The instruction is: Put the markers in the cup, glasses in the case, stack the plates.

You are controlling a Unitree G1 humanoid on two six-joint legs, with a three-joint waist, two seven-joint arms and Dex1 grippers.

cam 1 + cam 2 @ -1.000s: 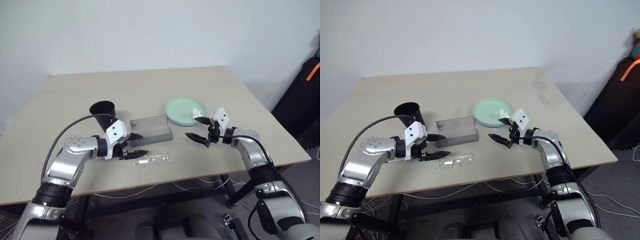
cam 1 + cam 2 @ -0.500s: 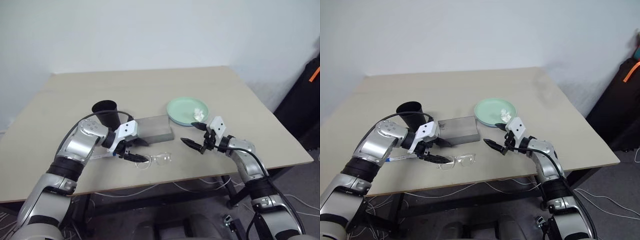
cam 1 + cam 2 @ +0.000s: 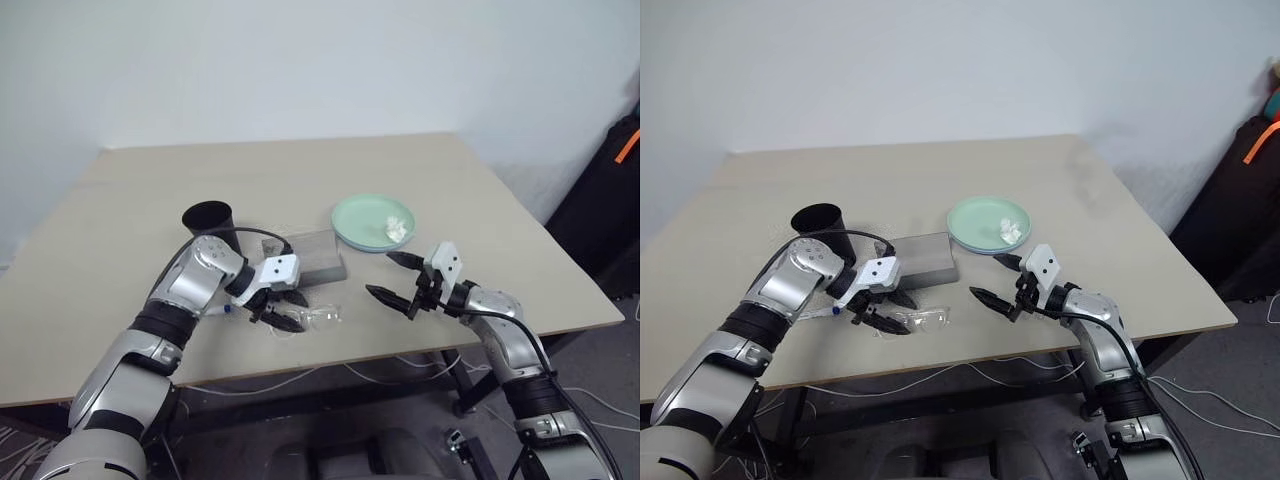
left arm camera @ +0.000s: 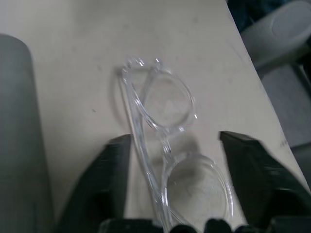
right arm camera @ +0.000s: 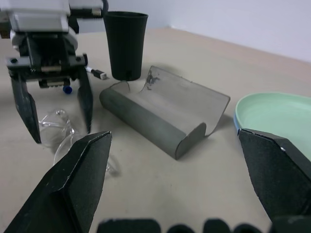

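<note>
I have the left tool (image 3: 285,316) tipped down over the glasses (image 4: 167,145), which lie flat on the bench (image 3: 130,200) close to its near edge, just in front of the case (image 5: 163,109). Its two fingers (image 4: 114,170) stand apart, one on either side of the frame; in the left wrist view the lower lens sits between them, and I cannot tell whether either finger touches the plastic. The glasses rest on the bench, not lifted.

The right tool (image 3: 395,278) hangs above the bench near the front edge, to the right of the glasses and well apart from them, its fingers spread wide with nothing between them.

The grey case lies open, its curved lid raised, between the black cup (image 3: 210,226) and the mint green plate (image 3: 360,218). The cup stands upright just beside the case. A small white wad (image 3: 395,228) lies on the plate. A marker (image 3: 820,313) with a blue tip lies on the bench partly under my left forearm, near the cup.
</note>
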